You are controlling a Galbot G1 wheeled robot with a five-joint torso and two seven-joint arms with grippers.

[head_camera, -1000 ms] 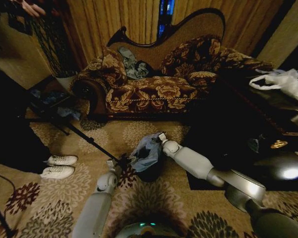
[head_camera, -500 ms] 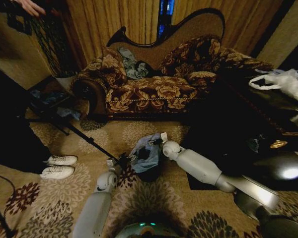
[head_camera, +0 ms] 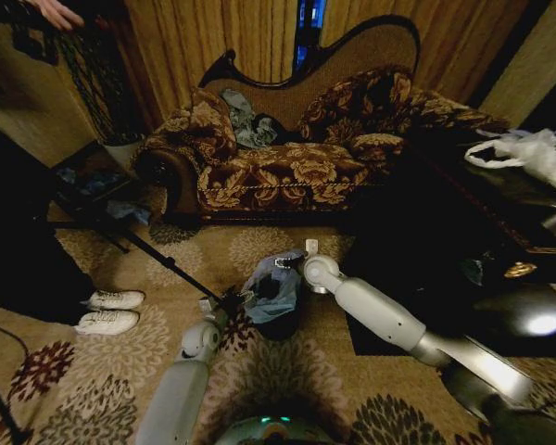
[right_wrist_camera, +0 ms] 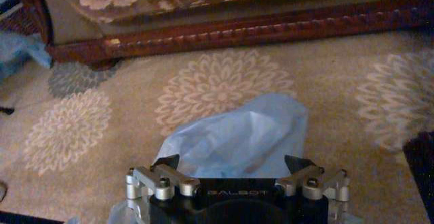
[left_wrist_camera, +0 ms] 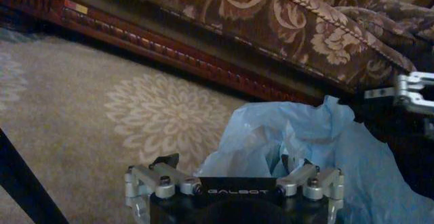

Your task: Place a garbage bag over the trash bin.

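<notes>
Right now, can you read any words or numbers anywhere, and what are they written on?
"GALBOT" on the black body of the left gripper, by the garbage bag.
"GALBOT", fainter, on the black body of the right gripper.
Nothing else readable; the small label on the sofa base is too blurred.

Dim room: floral sofa [head_camera: 287, 158] against curtains [head_camera: 222, 37], patterned carpet [head_camera: 120, 362].

Home living room, floral upholstered chaise sofa [head_camera: 287, 158] with carved wooden frame, flower-patterned carpet [head_camera: 93, 362], curtained wall [head_camera: 204, 37]
</notes>
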